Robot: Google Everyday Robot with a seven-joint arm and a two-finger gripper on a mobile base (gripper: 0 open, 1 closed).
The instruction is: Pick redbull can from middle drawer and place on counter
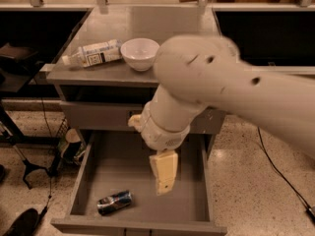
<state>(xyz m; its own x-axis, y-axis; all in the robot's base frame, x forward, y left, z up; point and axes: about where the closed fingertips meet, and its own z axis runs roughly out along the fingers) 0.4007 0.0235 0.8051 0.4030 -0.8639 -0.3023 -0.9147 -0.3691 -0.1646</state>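
Approach step. The gripper hung above the centre of the open middle drawer, empty; it was fully open. The redbull can, slim, shiny, silver-and-blue, lay on its side at lower left. The next move likely called for descent down-left.

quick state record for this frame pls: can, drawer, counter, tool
can: redbull can, lying on its side, front-left of the drawer floor
drawer: middle drawer, pulled open
counter: counter, carries a white bowl and a plastic bottle lying on its side, to the left of the bowl
tool: tool, pointing down over the drawer, right of the can, apart from it
status: can not yet grasped
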